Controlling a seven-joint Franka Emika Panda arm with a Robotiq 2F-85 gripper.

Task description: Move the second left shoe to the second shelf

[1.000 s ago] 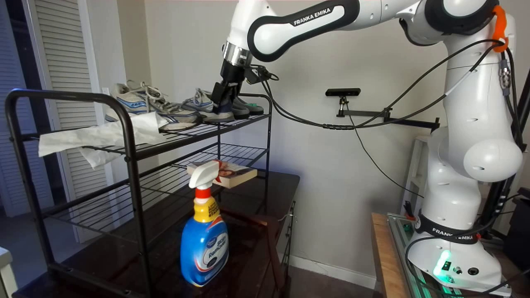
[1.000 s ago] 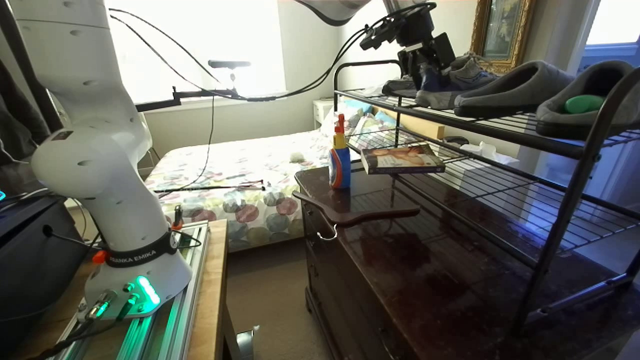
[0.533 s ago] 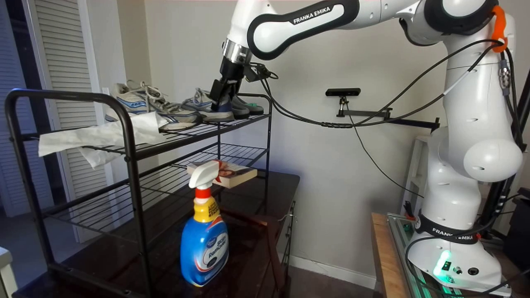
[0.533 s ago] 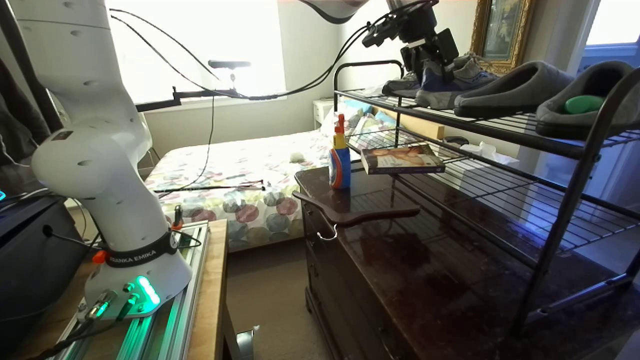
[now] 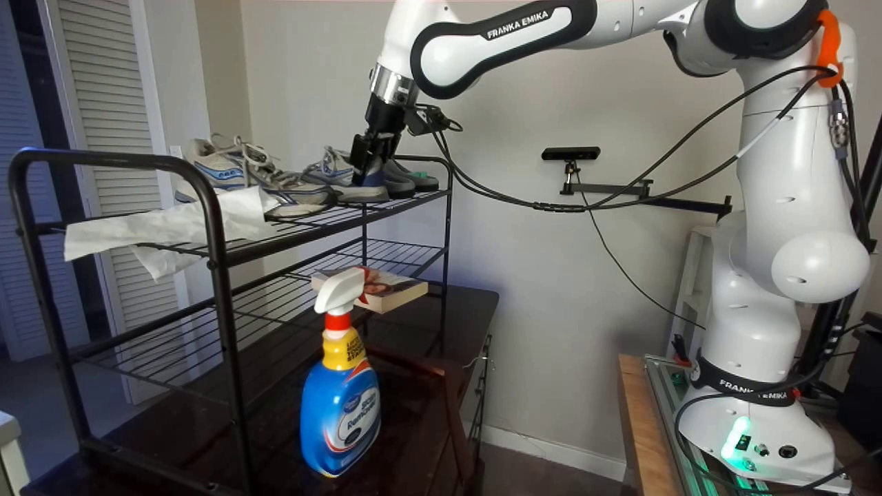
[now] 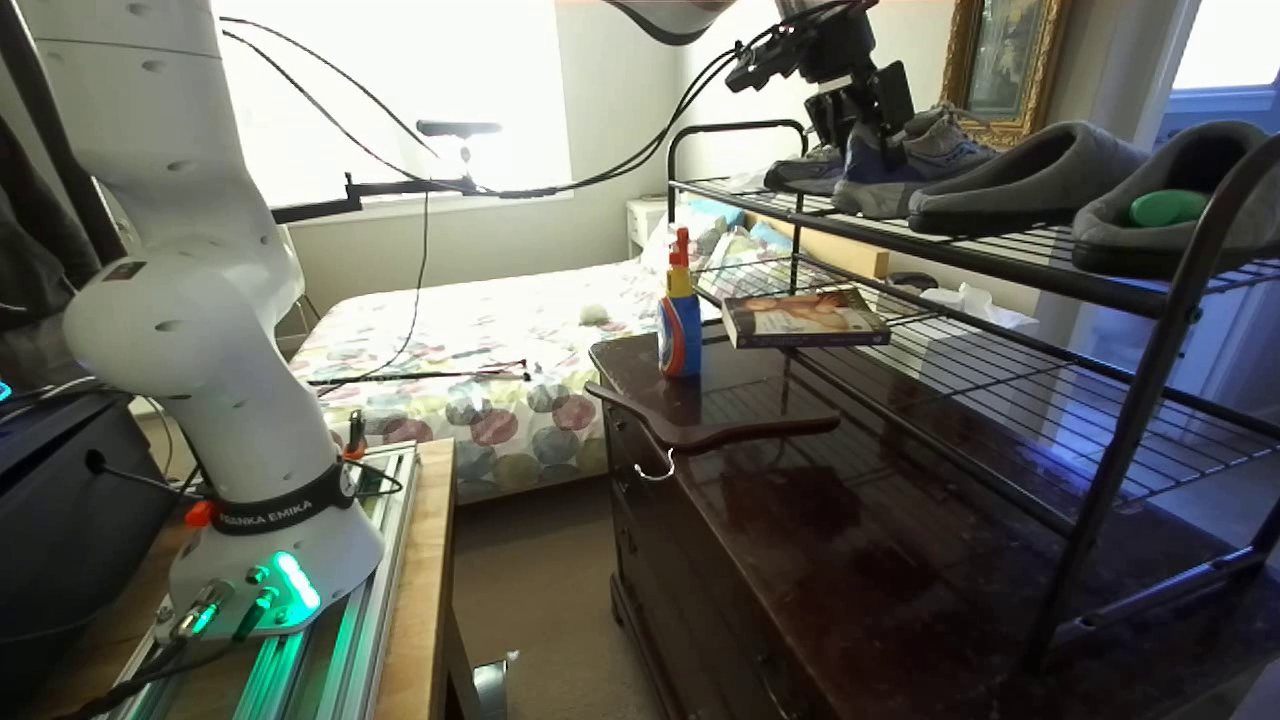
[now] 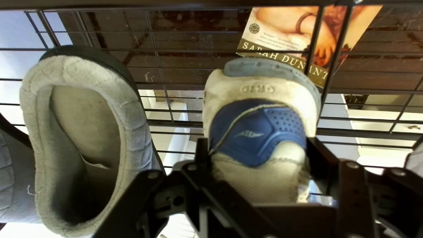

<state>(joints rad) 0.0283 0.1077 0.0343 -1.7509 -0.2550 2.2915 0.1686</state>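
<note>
The second left shoe, a grey-and-white sneaker (image 6: 945,150) with a blue heel patch, stands on the rack's top tier. In the wrist view its heel (image 7: 254,130) sits between both fingers of my gripper (image 7: 258,148), which press against its sides. My gripper is shut on that heel, reaching down from above in both exterior views. The front of the shoe is hidden in the wrist view. Below the top tier lies the second shelf, a black wire grid with a tubular rail (image 6: 930,440).
Beside the held sneaker are grey slippers (image 6: 1030,180) and another sneaker (image 6: 800,174). White paper (image 5: 165,224) drapes over the top tier. A book (image 6: 805,320) lies on the second shelf. Spray bottle (image 5: 341,406) and wooden hanger (image 6: 720,432) rest on the dark cabinet (image 6: 800,560).
My fingers have drawn together from a wider spread onto the shoe's heel. The arm has shifted only slightly, and the shoe stays in about the same place on the top tier.
</note>
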